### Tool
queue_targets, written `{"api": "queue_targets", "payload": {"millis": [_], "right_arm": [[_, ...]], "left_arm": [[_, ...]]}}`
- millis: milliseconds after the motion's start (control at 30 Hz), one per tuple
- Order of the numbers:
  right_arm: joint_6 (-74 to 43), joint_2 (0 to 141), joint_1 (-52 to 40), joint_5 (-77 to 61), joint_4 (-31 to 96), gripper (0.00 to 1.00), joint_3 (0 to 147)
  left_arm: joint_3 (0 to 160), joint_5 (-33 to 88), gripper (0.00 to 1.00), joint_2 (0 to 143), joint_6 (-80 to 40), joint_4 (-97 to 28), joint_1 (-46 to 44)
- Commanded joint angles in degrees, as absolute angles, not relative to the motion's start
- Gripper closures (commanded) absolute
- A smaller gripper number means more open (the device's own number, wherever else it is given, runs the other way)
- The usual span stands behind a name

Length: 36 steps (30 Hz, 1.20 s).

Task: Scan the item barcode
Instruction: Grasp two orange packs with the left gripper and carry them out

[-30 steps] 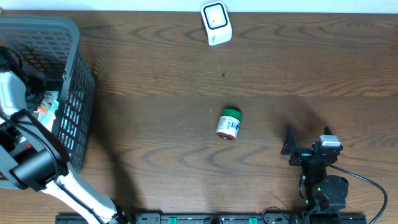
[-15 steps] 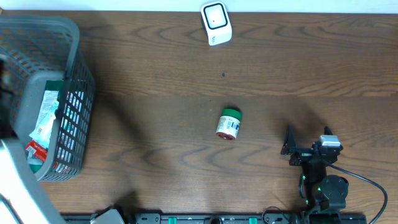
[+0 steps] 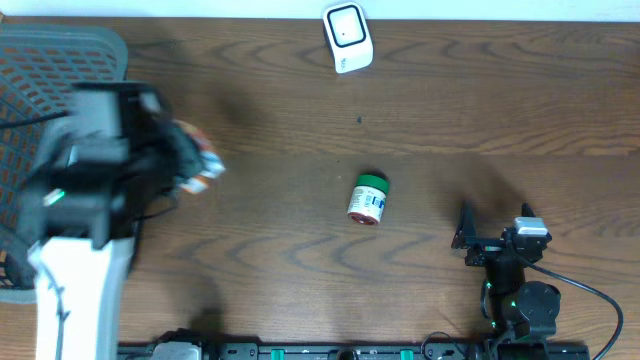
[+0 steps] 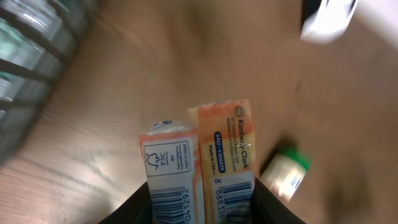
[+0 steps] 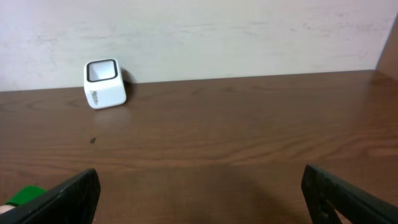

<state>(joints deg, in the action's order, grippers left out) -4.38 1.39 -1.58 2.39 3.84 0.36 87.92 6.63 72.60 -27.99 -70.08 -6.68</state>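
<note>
My left gripper (image 3: 188, 160) is shut on an orange and white tissue packet (image 3: 203, 160), held in the air just right of the basket. In the left wrist view the packet (image 4: 200, 158) stands between the dark fingers (image 4: 142, 208) with its barcodes facing the camera; the gripper (image 4: 200, 206) clamps its lower end. The white barcode scanner (image 3: 347, 37) sits at the table's far edge, also seen as a scanner (image 5: 104, 83) by the wall. My right gripper (image 3: 495, 222) rests open at the near right, and in its own wrist view the right gripper (image 5: 199, 193) holds nothing.
A grey mesh basket (image 3: 60, 50) stands at the far left, partly hidden by my left arm. A small green-capped bottle (image 3: 369, 198) lies on its side mid-table, blurred in the left wrist view as a bottle (image 4: 284, 172).
The left arm has come up out of the basket and swung right over the table with the packet in its grip. The right arm and the bottle have not moved.
</note>
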Motion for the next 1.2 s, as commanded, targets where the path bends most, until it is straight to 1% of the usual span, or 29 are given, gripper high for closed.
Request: {"api": "queue_targets", "payload": {"millis": [0, 233, 400, 567, 733, 933, 1000, 1167], "right_arm": [[-5.1, 1.4, -1.7, 2.9, 4.0, 0.01, 0.3], [-5.1, 1.4, -1.7, 2.9, 4.0, 0.01, 0.3], [-5.1, 1.4, -1.7, 3.1, 4.0, 0.01, 0.3], [-5.1, 1.4, -1.7, 2.9, 3.8, 0.01, 0.3], [-5.1, 1.5, -1.7, 2.2, 4.1, 0.01, 0.3], [-7.2, 1.5, -1.7, 0.5, 4.3, 0.01, 0.3], [-8.3, 1.5, -1.7, 0.5, 4.3, 0.01, 0.3], [-8.4, 1.5, -1.7, 0.5, 4.3, 0.01, 0.3]], "left_arm": [[84.3, 7.1, 0.63, 77.2, -26.2, -70.0, -12.8], [81.9, 6.8, 0.63, 89.6, -24.6, -62.5, -22.8], [81.9, 6.9, 0.63, 97.7, -21.8, -57.7, -25.9], [81.9, 6.9, 0.63, 105.6, -20.8, -56.2, -29.1], [81.9, 6.9, 0.62, 112.9, -18.9, -54.0, -35.1], [81.9, 5.5, 0.62, 115.8, -17.8, -47.5, -39.6], [81.9, 3.9, 0.62, 116.0, -17.8, -47.0, -40.0], [81.9, 4.7, 0.62, 116.0, -17.8, -45.8, -40.0]]}}
